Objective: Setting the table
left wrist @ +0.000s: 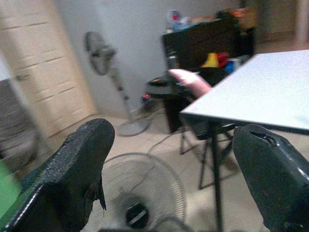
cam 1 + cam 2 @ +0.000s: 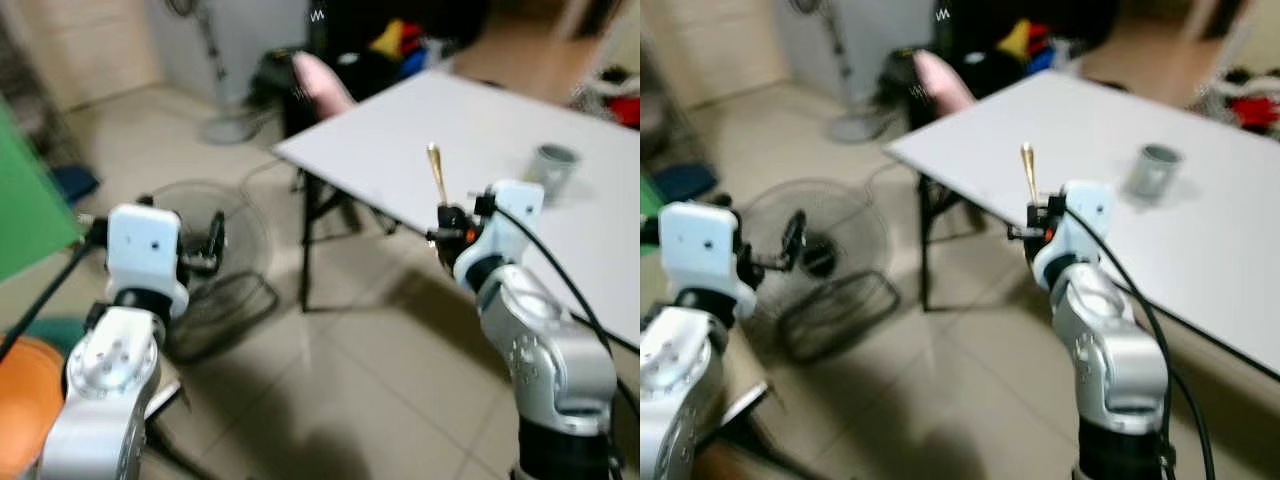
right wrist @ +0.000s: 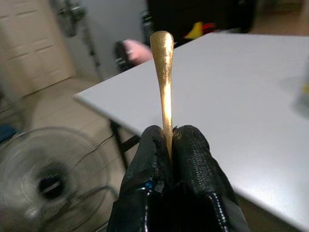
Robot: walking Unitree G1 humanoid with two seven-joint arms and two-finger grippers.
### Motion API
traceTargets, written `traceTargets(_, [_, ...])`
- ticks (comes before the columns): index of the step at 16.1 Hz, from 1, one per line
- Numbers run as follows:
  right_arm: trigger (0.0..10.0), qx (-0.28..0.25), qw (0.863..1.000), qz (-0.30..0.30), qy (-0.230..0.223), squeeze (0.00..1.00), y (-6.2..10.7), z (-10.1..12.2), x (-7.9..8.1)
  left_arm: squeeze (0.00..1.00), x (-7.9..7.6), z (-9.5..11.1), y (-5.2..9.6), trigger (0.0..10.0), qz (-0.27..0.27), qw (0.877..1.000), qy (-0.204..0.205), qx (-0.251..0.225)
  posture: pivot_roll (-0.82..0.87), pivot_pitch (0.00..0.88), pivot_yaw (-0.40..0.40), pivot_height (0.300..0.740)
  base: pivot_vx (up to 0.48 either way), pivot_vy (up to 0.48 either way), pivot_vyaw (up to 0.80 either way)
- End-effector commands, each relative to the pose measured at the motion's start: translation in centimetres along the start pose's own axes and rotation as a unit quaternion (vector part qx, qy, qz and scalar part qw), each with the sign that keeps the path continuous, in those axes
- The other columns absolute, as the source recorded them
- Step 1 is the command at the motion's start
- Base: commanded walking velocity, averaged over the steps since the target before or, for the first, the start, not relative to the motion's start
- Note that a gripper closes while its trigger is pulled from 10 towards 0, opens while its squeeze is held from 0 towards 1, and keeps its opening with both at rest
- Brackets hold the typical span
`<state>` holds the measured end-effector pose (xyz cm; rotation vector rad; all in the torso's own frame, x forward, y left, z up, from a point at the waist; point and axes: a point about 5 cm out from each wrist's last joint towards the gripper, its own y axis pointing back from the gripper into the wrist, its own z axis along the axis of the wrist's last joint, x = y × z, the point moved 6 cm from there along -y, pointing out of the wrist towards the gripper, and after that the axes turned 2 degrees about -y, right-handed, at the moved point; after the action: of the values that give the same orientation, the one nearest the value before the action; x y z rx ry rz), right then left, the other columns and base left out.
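Right claw (image 3: 170,145) clenched on a gold utensil handle (image 3: 163,77), probably a spoon or fork; business end hidden between the fingers. Handle stands upright, held at the near edge of the white counter (image 2: 480,150), not touching it. Grey cup (image 2: 553,166) sits on the counter toward its right side, well apart from the claw. Left claw (image 1: 169,169) released, fingers spread wide, hanging over the floor above a fan (image 2: 215,245) lying on tiles. Head views blurred.

My arms are silver metal with rounded joints, white boxy wrist housings and black cables; each end effector (image 3: 170,145) has two textured black fingers (image 1: 79,169).
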<state>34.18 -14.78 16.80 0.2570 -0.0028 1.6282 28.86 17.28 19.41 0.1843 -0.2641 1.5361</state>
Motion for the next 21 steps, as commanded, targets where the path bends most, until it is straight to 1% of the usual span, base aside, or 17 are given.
traceTargets(1, [10.0,-0.001,1.0,-0.011,0.004,0.0,-0.2,0.2,-0.8,0.0,-0.8,-0.1,0.1,10.0,-0.02,1.0,0.002,0.001,-0.07,0.0,0.035,0.74,0.322,0.0,-0.66])
traceTargets(2, [10.0,0.002,1.0,-0.004,0.008,0.0,-0.3,0.0,-0.5,0.0,-0.9,-0.3,0.2,10.0,-0.023,1.0,0.001,0.004,-0.07,0.0,0.033,0.74,0.319,0.0,-0.41])
traceTargets(8, [10.0,0.017,1.0,0.005,0.017,0.0,-0.4,-0.9,0.0,0.0,-0.7,-0.8,0.3,10.0,-0.021,1.0,-0.002,0.009,-0.06,0.0,0.027,0.74,0.319,0.0,0.0])
traceTargets(12, [10.0,0.036,0.999,0.012,0.005,0.0,-0.4,-1.7,0.2,0.0,-0.7,-1.0,0.4,10.0,-0.021,1.0,-0.002,0.01,-0.06,0.0,0.031,0.74,0.316,0.0,0.0])
traceTargets(15, [10.0,0.036,0.999,0.018,0.012,0.0,-0.3,-1.9,0.4,0.0,-0.6,-0.9,0.1,10.0,-0.022,1.0,-0.003,0.007,-0.07,0.0,0.034,0.74,0.314,0.0,0.0])
traceTargets(21, [10.0,0.038,0.999,0.013,0.021,0.0,-0.3,-2.2,0.1,0.0,-1.1,-1.3,-0.4,10.0,-0.029,1.0,0.005,0.007,-0.08,0.0,0.051,0.74,0.315,0.0,0.0])
